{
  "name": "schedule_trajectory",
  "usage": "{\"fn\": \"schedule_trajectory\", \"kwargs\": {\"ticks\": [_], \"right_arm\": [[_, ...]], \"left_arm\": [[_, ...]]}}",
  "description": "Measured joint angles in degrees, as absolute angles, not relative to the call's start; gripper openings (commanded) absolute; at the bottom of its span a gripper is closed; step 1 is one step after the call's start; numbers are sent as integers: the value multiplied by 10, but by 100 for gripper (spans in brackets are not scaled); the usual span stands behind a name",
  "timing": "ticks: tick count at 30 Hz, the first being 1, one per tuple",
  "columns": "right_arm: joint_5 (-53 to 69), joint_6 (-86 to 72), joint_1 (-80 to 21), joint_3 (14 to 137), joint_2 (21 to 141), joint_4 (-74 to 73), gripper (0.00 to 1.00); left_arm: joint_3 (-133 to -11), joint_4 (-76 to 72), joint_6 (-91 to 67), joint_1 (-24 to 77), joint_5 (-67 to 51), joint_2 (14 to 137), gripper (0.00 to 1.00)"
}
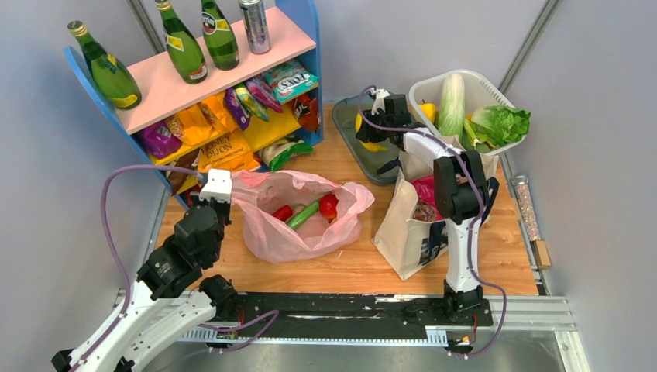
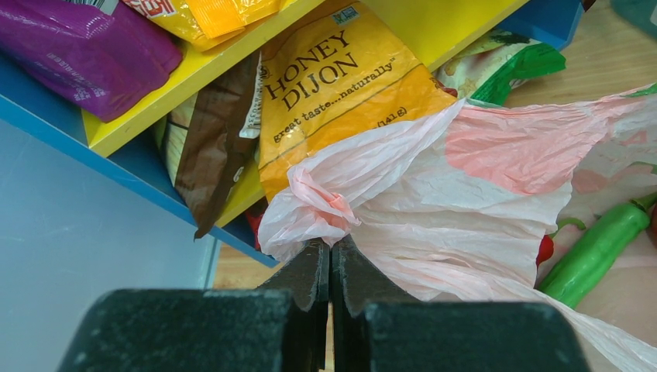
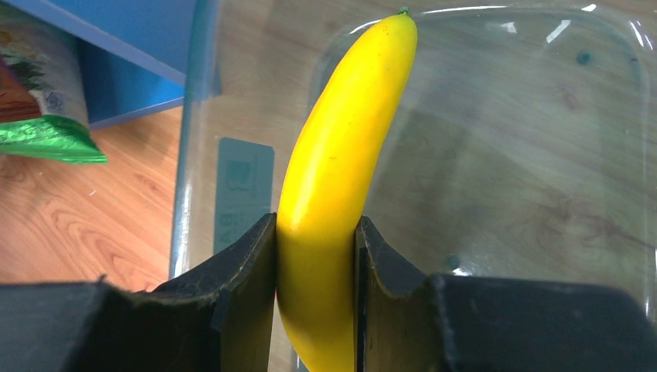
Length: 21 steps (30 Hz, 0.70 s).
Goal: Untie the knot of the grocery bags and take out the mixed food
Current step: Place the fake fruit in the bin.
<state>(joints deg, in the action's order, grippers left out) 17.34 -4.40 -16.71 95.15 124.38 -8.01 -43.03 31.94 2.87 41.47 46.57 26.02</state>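
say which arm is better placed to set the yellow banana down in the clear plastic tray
Right. The right gripper clamps the yellow banana over the clear plastic tray, so it likely only needs to lower and open. The left gripper is shut on the bunched edge of the thin pink plastic bag.

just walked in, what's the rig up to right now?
It is unpacking groceries. The right gripper is clamped on a yellow banana, holding it over the clear tray at the far side of the table. The left gripper is shut on a bunched edge of the pink bag, beside the snack shelf. The bag's mouth lies open, with a long green pepper and a red pepper inside. The canvas tote stands next to the right arm.
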Motion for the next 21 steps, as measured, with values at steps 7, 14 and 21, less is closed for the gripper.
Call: {"fn": "schedule_trajectory", "kwargs": {"ticks": [7,14,21], "right_arm": [[173,-49,-157,989,1287,-106,14],[170,-49,-156,994,1305,-127,44],[167,-48,-156,996,1305,-128,59]], "left_arm": [[-430,319,29,415,462,262,0],[-430,319,29,415,452,272,0],[-430,318,30,415,438,272,0]]}}
